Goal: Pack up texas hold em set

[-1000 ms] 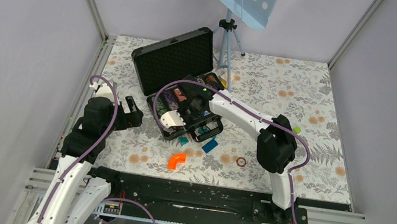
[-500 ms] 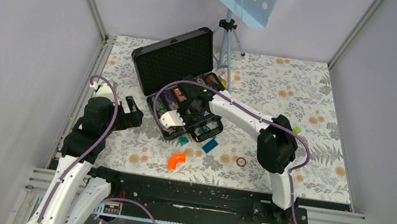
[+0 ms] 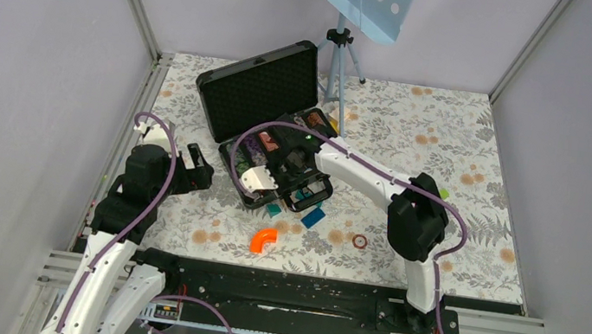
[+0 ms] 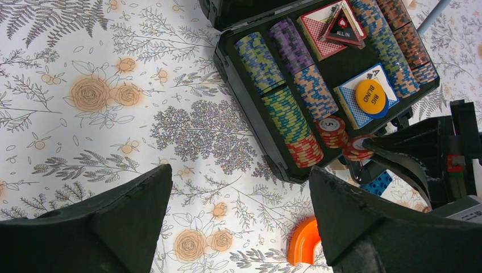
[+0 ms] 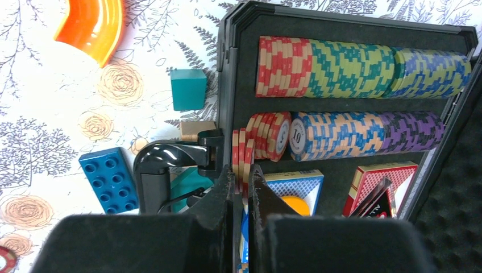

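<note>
Pinching red chips [image 5: 241, 153] in your right gripper [image 5: 241, 190], you're at the near end of the middle row in the briefcase [image 5: 227, 68]; next, seat them against the stack [image 5: 270, 136], then release. Your left gripper [image 4: 239, 182] hangs spread.

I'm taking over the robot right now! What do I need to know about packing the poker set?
Left gripper: open, empty, over the flowery table.
Right gripper: shut on a few red-striped poker chips at the near edge of the black hard briefcase.
Briefcase lies open; striped chip rows, red card deck and blue card deck sit inside.
Left: seat the held chips, fetch the loose red round chip from the table, shut the briefcase.
</note>
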Robot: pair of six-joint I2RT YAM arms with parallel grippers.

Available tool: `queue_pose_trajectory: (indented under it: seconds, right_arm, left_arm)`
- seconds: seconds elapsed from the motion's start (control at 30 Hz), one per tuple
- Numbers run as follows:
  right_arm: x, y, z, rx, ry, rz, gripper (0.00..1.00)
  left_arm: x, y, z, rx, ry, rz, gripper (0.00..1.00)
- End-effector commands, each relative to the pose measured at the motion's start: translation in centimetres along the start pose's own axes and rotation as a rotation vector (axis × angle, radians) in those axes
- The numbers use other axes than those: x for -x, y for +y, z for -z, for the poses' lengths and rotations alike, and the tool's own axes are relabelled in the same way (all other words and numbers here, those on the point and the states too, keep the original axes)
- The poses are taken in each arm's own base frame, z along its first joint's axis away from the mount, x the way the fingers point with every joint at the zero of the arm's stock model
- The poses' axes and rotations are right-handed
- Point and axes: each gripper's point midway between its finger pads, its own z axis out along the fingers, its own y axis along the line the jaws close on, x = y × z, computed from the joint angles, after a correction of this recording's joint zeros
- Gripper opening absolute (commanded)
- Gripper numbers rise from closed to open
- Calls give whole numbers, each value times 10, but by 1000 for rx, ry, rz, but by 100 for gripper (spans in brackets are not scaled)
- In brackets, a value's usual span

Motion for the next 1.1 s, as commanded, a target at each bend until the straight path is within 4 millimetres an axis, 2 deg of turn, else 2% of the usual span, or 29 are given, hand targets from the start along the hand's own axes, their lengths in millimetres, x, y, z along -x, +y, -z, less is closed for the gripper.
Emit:
queue_pose_trajectory:
  seconds: [0.0, 0.17, 0.4, 0.73, 1.07]
  right_arm:
    - [13, 7, 19, -10, -7, 1, 0]
    - [11, 11, 14, 4, -4, -4, 0]
    - [9, 5, 7, -13, -3, -7, 0]
    - [10, -12, 12, -52, 4, 8, 0]
    - [10, -14, 10, -53, 5, 8, 0]
  left_arm:
    - [13, -6, -3, -27, -52, -7, 90]
    - [13, -6, -3, -27, -50, -8, 90]
    - [12, -5, -4, -26, -48, -7, 90]
    - [13, -6, -3, -27, -50, -9, 90]
    - [13, -6, -3, -28, -51, -9, 90]
